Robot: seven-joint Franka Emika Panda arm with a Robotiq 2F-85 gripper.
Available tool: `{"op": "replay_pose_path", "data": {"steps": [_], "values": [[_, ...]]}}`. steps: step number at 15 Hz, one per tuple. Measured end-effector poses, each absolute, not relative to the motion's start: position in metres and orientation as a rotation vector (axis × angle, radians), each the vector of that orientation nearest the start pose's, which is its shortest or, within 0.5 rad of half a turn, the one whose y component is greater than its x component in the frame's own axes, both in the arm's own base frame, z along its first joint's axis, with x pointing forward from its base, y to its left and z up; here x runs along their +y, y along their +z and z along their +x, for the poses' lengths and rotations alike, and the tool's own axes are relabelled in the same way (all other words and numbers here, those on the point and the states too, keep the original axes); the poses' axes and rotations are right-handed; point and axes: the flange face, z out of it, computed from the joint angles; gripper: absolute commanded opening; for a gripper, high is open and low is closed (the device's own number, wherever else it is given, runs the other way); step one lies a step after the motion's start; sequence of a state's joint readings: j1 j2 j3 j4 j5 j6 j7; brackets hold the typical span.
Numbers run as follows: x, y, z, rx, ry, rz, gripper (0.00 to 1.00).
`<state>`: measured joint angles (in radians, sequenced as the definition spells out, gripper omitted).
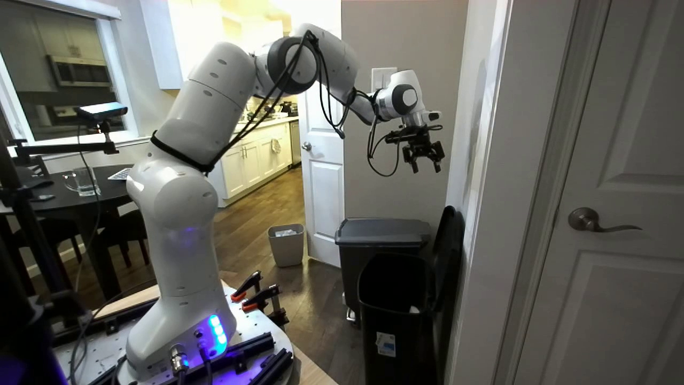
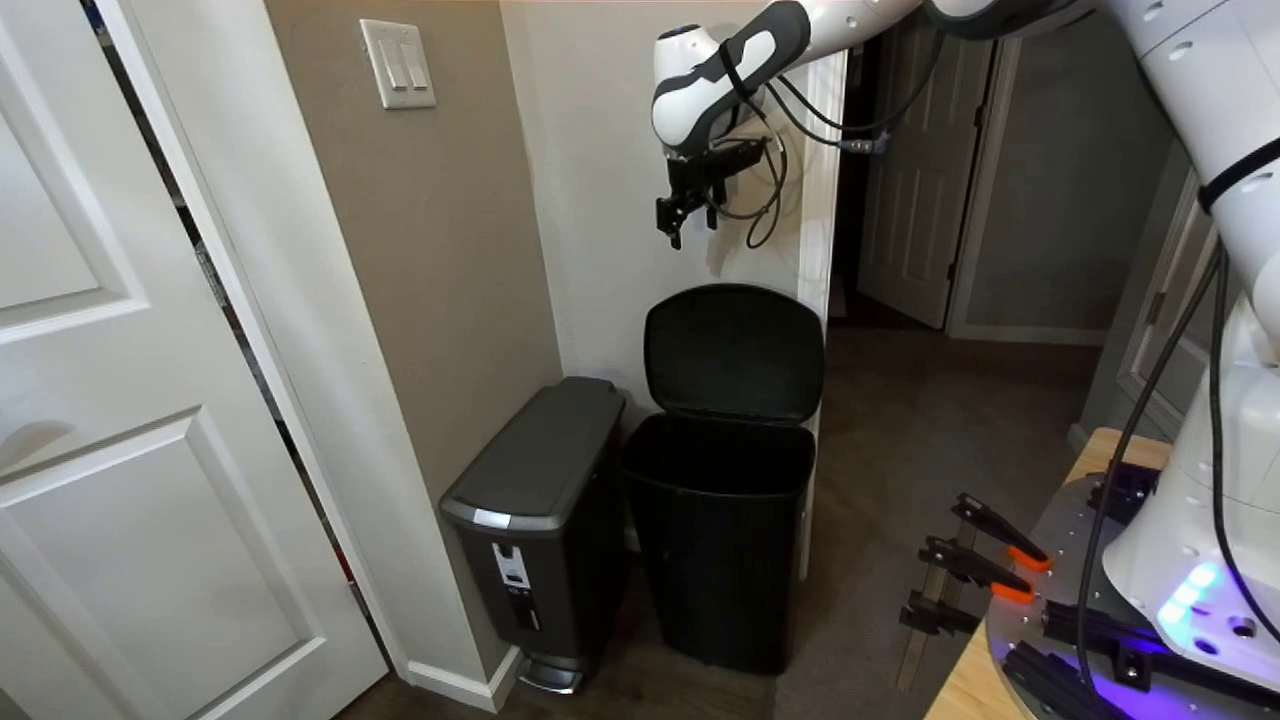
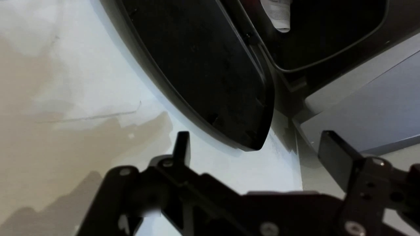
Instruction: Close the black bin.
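Observation:
The black bin (image 1: 393, 342) stands on the floor by the wall, and it also shows in an exterior view (image 2: 715, 570) and the wrist view (image 3: 328, 36). Its hinged black lid (image 2: 735, 350) stands up open, leaning at the wall behind the opening; it also shows in the wrist view (image 3: 203, 72). Something white (image 3: 279, 14) lies inside the bin. My gripper (image 1: 426, 169) is open and empty, well above the bin and higher than the lid's top edge. In the wrist view the lid's corner lies below, between the open fingers (image 3: 256, 135). It touches nothing.
A grey-lidded step bin (image 2: 545, 450), closed, stands right beside the black bin. The wall (image 2: 610, 200) is close behind the lid and gripper. A small pale bin (image 1: 287, 248) stands by the white door. Clamps (image 2: 975, 560) stick out from the robot's table edge.

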<state>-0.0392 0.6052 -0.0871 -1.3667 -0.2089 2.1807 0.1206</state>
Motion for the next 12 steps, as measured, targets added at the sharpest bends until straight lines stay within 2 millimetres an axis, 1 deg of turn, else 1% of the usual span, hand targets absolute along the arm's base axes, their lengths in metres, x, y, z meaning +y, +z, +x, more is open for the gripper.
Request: {"op": "replay_pose_path", "data": {"steps": [3, 5, 12], "values": [[-0.094, 0.38, 0.74, 0.217, -0.365, -3.352, 1.0], [-0.103, 0.368, 0.745, 0.2, -0.36, -3.361, 1.0], [-0.134, 0.305, 0.77, 0.062, -0.289, -3.4, 1.0]]}}
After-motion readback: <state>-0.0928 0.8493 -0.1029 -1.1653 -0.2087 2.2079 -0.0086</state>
